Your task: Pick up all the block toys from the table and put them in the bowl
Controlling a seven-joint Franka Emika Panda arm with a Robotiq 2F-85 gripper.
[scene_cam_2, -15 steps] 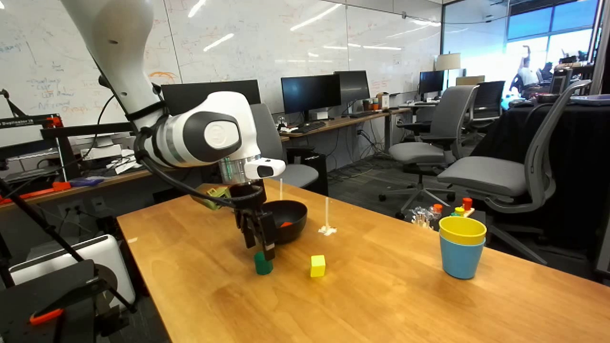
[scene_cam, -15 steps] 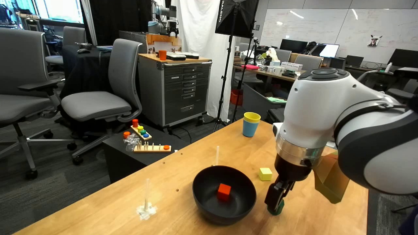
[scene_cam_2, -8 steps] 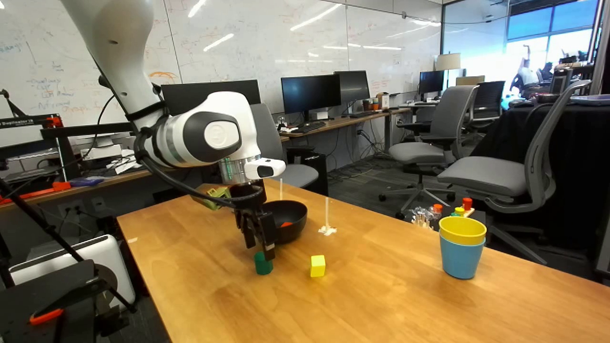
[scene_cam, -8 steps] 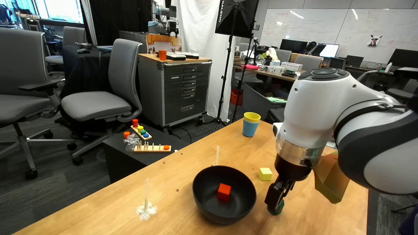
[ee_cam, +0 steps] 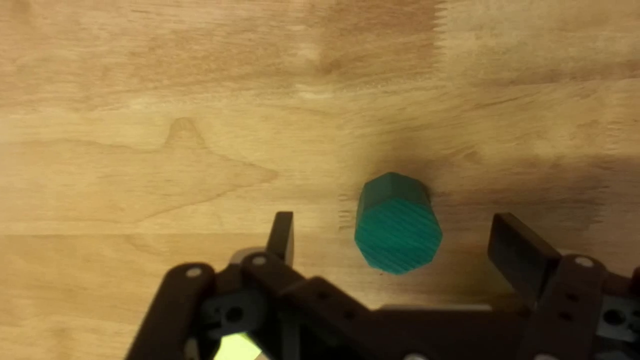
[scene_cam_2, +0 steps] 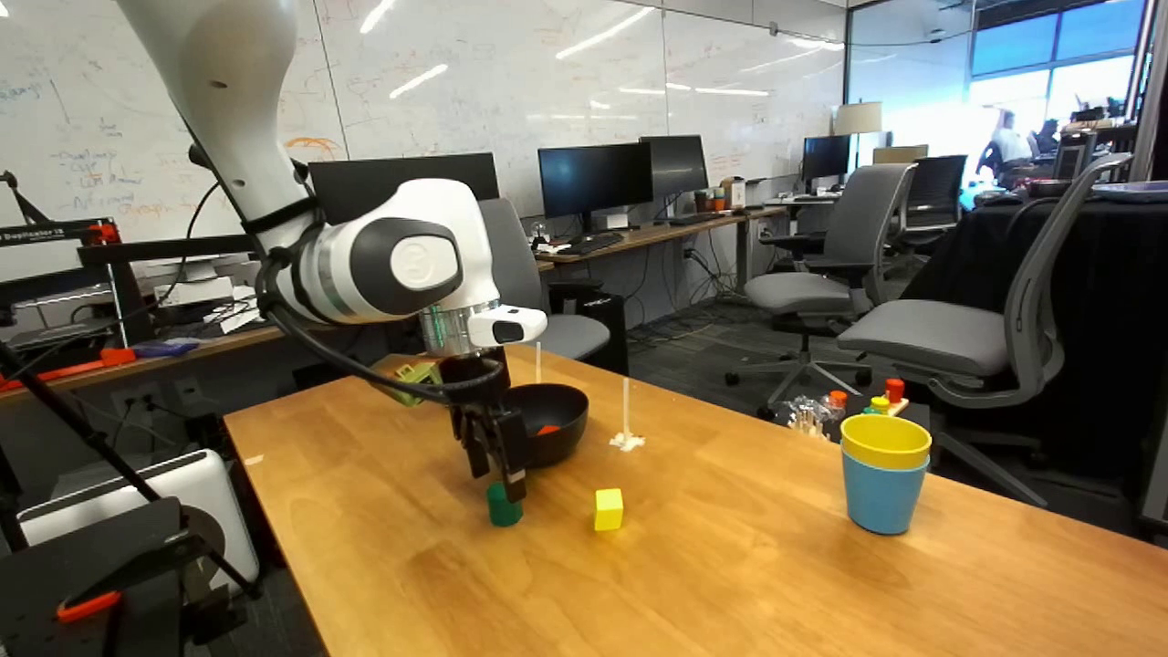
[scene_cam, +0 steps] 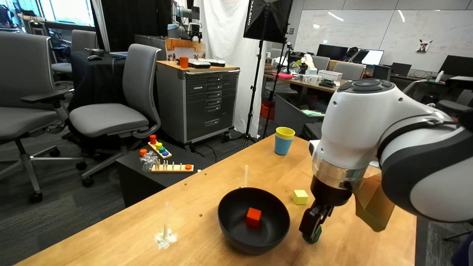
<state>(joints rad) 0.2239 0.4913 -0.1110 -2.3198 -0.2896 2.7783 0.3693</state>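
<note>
The green block (ee_cam: 398, 237) stands upright on the wooden table (ee_cam: 150, 100). My gripper (ee_cam: 392, 218) is open, with one finger on each side of the green block and a gap to both in the wrist view. In both exterior views the fingertips (scene_cam_2: 498, 481) are low, at the green block (scene_cam_2: 504, 507). The yellow block (scene_cam: 300, 197) sits on the table, apart from the gripper; its edge shows at the bottom of the wrist view (ee_cam: 236, 348). The red block (scene_cam: 253, 217) lies inside the black bowl (scene_cam: 232, 221), which stands beside the gripper.
A yellow-and-blue cup stack (scene_cam_2: 883, 488) stands farther along the table. Two thin upright sticks (scene_cam: 166, 221) (scene_cam: 246, 175) stand on the table near the bowl. A low black stand (scene_cam: 133, 181) with peg toys is beyond the table edge.
The arm and gripper have sunk very slightly at the green block. The blocks and the bowl have not moved.
</note>
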